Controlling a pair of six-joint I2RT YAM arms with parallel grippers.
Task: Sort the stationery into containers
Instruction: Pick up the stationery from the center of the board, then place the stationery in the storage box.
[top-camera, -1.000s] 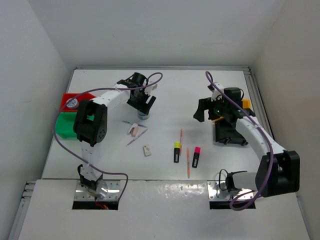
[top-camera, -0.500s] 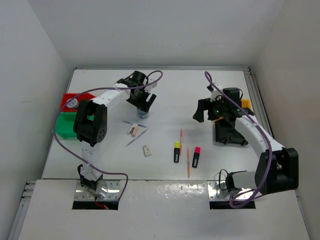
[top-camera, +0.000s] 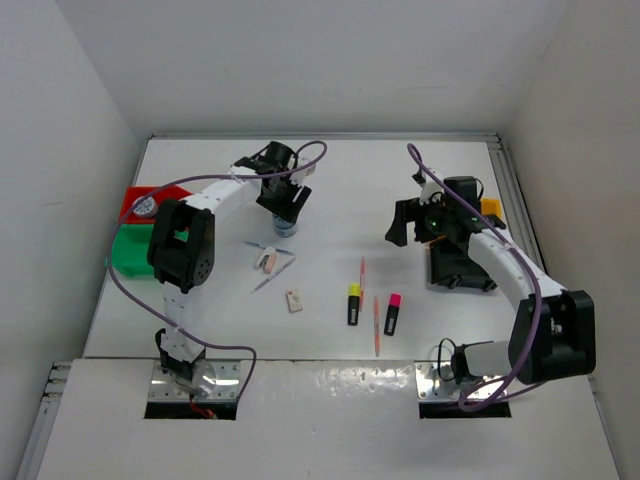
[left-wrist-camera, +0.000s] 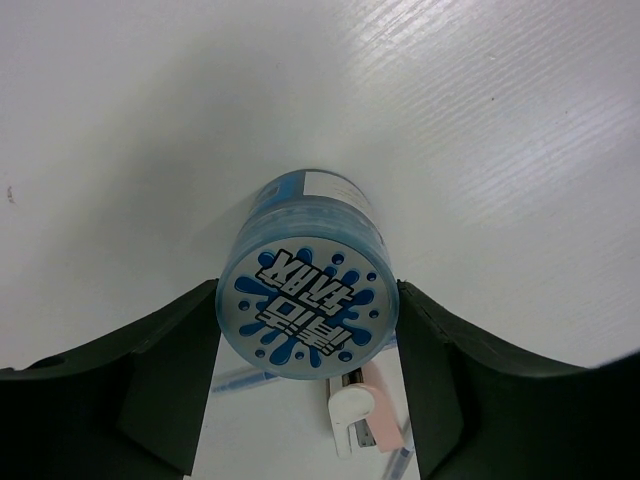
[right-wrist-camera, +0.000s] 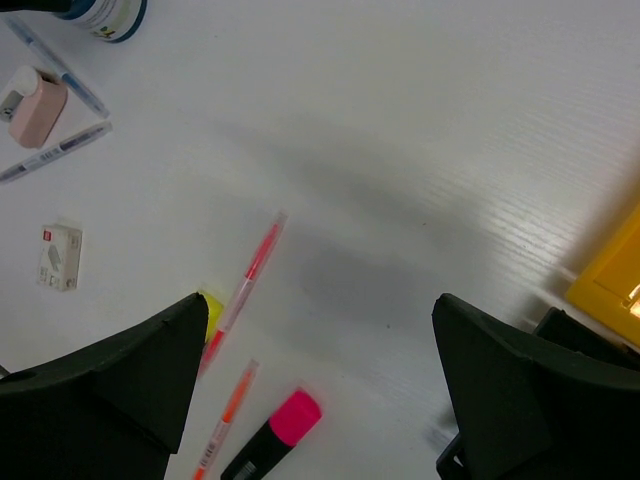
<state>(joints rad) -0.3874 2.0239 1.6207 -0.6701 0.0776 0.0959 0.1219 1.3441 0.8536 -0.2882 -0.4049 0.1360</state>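
Note:
My left gripper (top-camera: 285, 212) is shut on a round blue-white jar (left-wrist-camera: 308, 305), with both fingers against its sides. I cannot tell whether the jar touches the table. Below it lie a pink-and-white stapler (left-wrist-camera: 365, 415) and a grey pen (left-wrist-camera: 240, 378). My right gripper (top-camera: 410, 222) is open and empty above the table. Under it lie a red pen, an orange pen (right-wrist-camera: 250, 270) (right-wrist-camera: 225, 415), a pink highlighter (right-wrist-camera: 275, 435) and a yellow highlighter (right-wrist-camera: 212, 310). A small white box of staples lies mid-table. The red bin (top-camera: 130, 198) holds a tape roll (top-camera: 145, 206).
The green bin (top-camera: 128, 250) stands in front of the red one at the left edge. The black bin (top-camera: 458, 265) and the yellow-orange bin (top-camera: 490, 208) stand at the right, under my right arm. White walls close in the table.
My left gripper, with the jar in it, has shifted slightly toward the back of the table. The right arm has barely moved.

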